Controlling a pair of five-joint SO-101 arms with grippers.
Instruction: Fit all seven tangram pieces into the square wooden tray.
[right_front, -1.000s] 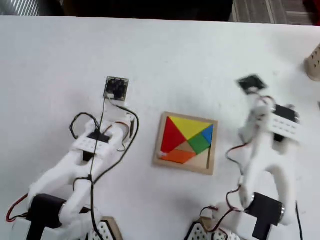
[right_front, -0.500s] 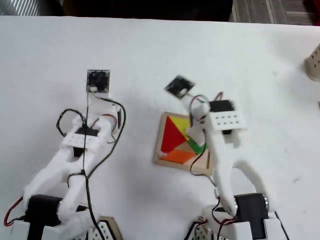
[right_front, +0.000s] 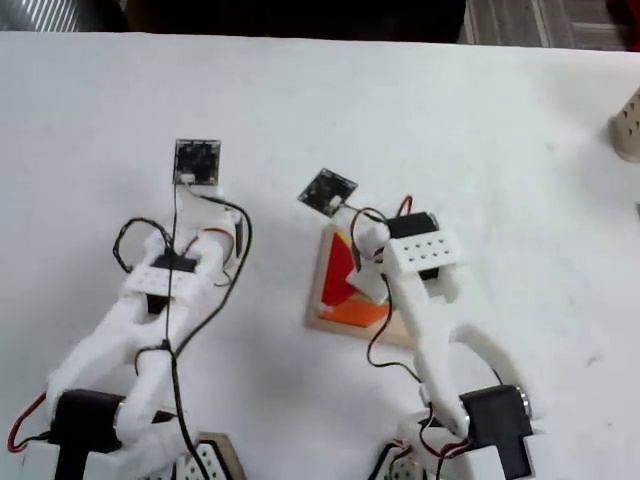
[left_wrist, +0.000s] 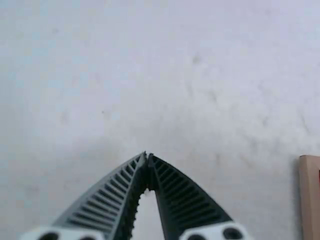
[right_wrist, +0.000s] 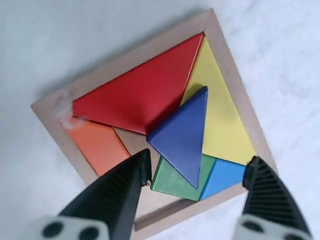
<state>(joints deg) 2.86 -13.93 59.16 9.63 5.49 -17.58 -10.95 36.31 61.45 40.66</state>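
Right pincer (right_wrist: 198, 167) spread wide above the wooden tray (right_wrist: 55, 107), straddling the dark blue triangle (right_wrist: 182, 135) lying crooked atop seated pieces, having just let it go. Left pincer (left_wrist: 146, 160) pinched closed beside the tray.

The square wooden tray (right_front: 318, 300) lies flat near the middle of the table (right_front: 300, 90), with the red triangle (right_wrist: 140, 100) at its 10 o'clock, the orange piece (right_wrist: 97, 145) at 7, the yellow triangle (right_wrist: 220, 120), green piece (right_wrist: 172, 182) and light-blue piece (right_wrist: 225, 175) seated, and the dark-blue triangle (right_wrist: 182, 137) lying askew on top of them.
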